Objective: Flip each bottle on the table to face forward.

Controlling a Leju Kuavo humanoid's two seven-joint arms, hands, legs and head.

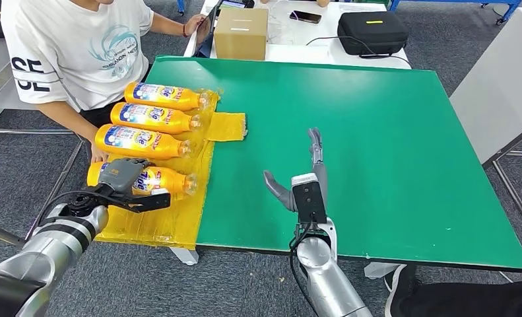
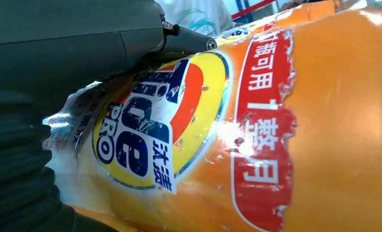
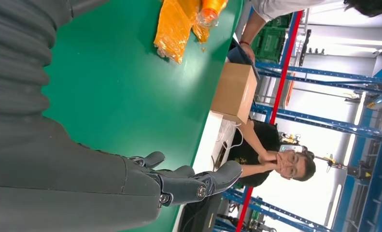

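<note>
4 orange bottles are laid side by side in a row along the left edge of the green tabletop [image 1: 377, 132], on a sheet of yellow plastic [image 1: 179, 218], all on their sides with caps pointed toward the middle of the tabletop and printed labels turned up. The nearest bottle [image 1: 162, 179], closest to the front left corner, is covered at its base end by the left hand [image 1: 123, 175], whose fingers are curled over it; in the left wrist view the label is seen pressed close against the hand's grey cover, so a grip on the bottle is indicated. The second bottle [image 1: 139, 141], third bottle [image 1: 154, 117] and fourth bottle [image 1: 162, 96] are lined up behind it toward the back left corner. The right hand [image 1: 304, 178] is held over the front middle of the tabletop, fingers stretched out and thumb spread to the side, with nothing in it. A person in a white shirt [image 1: 80, 46] is seated at the left edge, one hand placed beside the second bottle. A cardboard box [image 1: 241, 33] and a black case [image 1: 372, 32] are set on a white table beyond the back edge.
</note>
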